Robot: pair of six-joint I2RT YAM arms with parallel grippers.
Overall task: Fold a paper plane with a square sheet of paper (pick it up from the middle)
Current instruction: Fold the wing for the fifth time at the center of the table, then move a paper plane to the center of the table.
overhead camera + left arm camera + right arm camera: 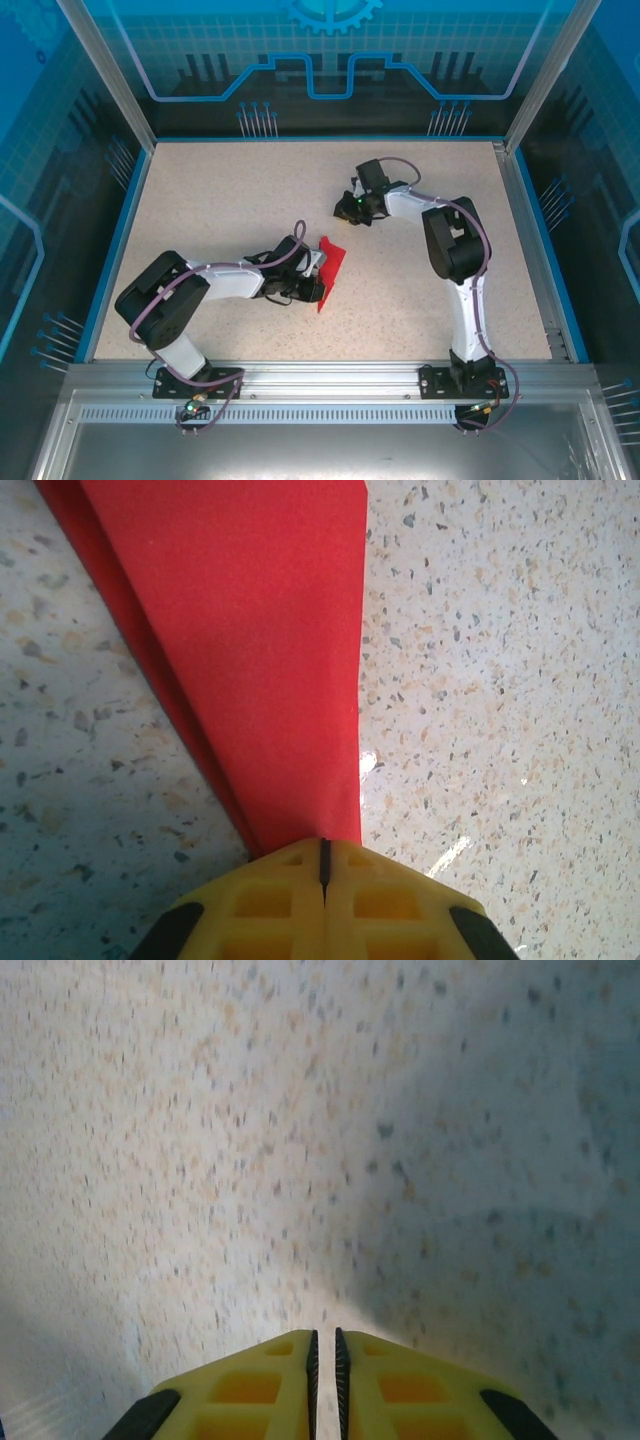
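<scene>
Speckled table (220,200) underneath everything. On the left, bent low and reaching right toward the middle: left arm (200,285). On the right, stretched far and angled back left: right arm (455,250). Just near of table centre, folded narrow, wider at the far end and tapering near: red paper (333,262). Clenched on the paper, yellow fingers pressed together with the folded layers spreading out from between them: left gripper (323,865). Farther back, well apart from the paper, over bare table, jaws a crack apart and grasping nothing: right gripper (324,1345).
</scene>
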